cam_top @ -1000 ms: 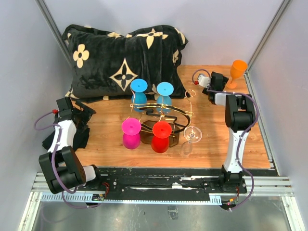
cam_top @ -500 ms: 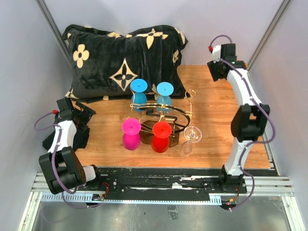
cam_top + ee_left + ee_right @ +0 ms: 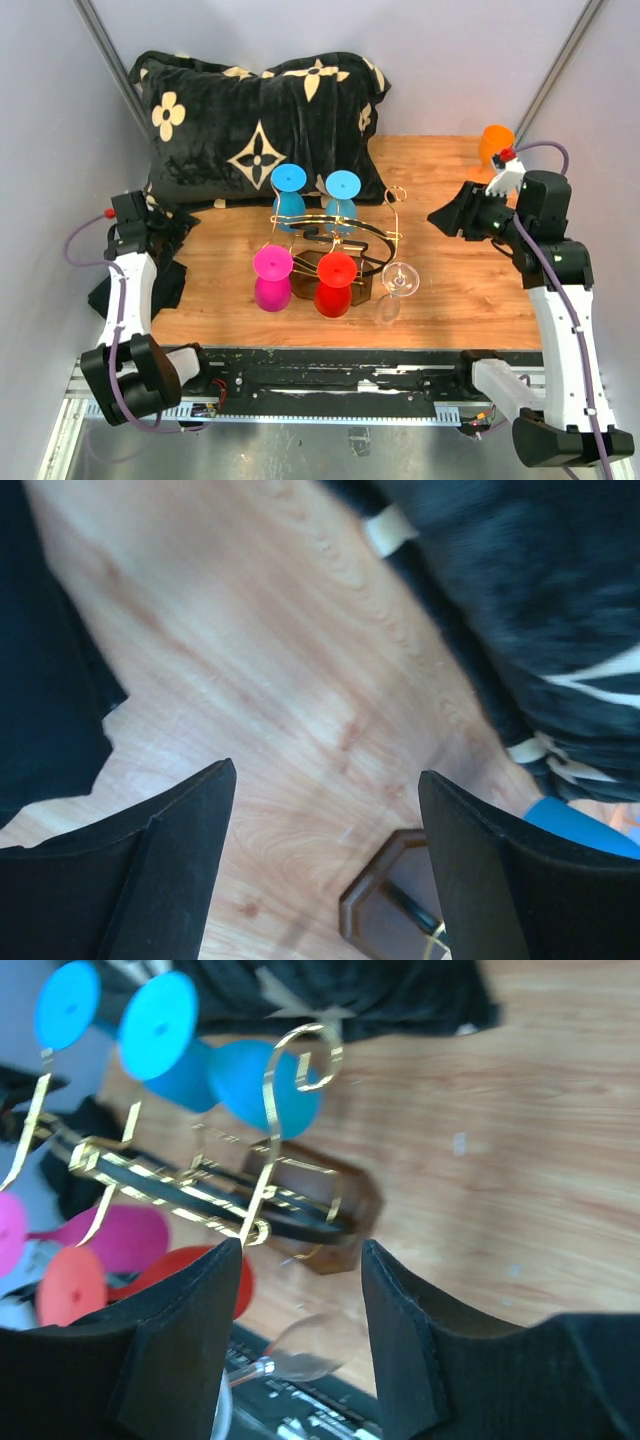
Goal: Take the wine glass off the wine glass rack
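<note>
Top view: the wine glass rack stands mid-table; we find the clear wine glass hanging inverted, stem vertical, at its right end, left of the right gripper, the nearer arm. Left wrist view: the left gripper is spread, empty. Right wrist view: fingers apart, empty, rack ahead, glass low between them.

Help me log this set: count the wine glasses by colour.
Blue glasses: 2
Pink glass: 1
Red glass: 1
Clear glass: 1
Orange glass: 1
Total: 6
</note>
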Robot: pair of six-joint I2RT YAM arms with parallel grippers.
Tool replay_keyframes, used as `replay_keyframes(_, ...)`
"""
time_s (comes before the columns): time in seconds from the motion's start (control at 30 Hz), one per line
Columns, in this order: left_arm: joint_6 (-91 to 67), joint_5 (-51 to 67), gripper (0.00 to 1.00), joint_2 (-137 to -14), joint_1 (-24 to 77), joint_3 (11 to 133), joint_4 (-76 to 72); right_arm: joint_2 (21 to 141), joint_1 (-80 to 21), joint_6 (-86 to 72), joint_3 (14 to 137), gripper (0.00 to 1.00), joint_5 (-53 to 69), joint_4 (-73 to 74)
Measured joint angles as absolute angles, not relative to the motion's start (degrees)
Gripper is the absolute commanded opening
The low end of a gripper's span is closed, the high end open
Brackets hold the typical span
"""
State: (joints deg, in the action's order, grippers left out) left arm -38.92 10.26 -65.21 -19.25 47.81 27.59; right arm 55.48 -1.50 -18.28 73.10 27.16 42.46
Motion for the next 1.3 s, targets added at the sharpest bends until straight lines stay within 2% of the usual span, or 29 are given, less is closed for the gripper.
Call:
replay_keyframes(0.2, -37.28, 7.97, 0.79, -62.57, -15.38, 58.17, 29.39, 60.45, -1.83, -26.11, 71.07, 0.53, 42.74, 34.63)
replay_keyframes(0.33, -36.36, 7.42, 0.79, -60.53, -12.91, 61.95, 30.11, 69.06, -3.86, -28.77, 73.49, 0.53, 45.84, 30.72)
replay_keyframes(0.73, -34.57, 12.78, 0.78, -64.14, -10.7, 67.75, 31.22, 86.72, -10.55, -31.18, 92.97, 0.49, 47.35, 29.47)
replay_keyframes(1.03, -33.41, 17.17, 0.77, -67.77, -8.64, 70.83, 32.45, 94.39, -15.59, -30.28, 98.06, 0.46, 45.39, 33.67)
replay_keyframes(1.3, -31.35, 19.16, 0.77, -68.12, -6.81, 73.12, 36.25, 95.39, -15.97, -28.53, 99.59, 0.42, 44.16, 36.1)
